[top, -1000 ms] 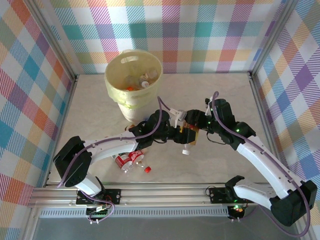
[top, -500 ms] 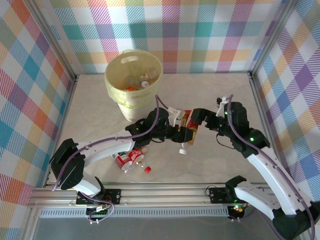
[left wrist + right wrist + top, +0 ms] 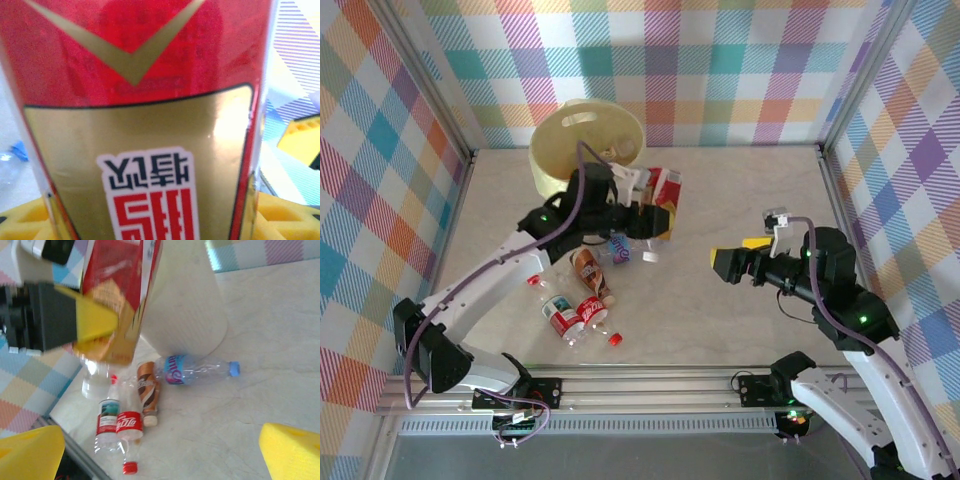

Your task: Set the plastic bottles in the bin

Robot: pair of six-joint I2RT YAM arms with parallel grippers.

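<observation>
While left claw [image 3: 658,218] grips red-gold bottle [image 3: 662,185] beside bin [image 3: 552,135] rim upper centre, right claw [image 3: 738,254] gapes wide over open bench [image 3: 750,190] centre-right.

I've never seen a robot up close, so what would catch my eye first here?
The left gripper clasps a red and gold bottle close beside the big pale-yellow bin at the back of the table. Several loose bottles lie on the table near that arm, while the right gripper hangs open, holding nothing.
</observation>
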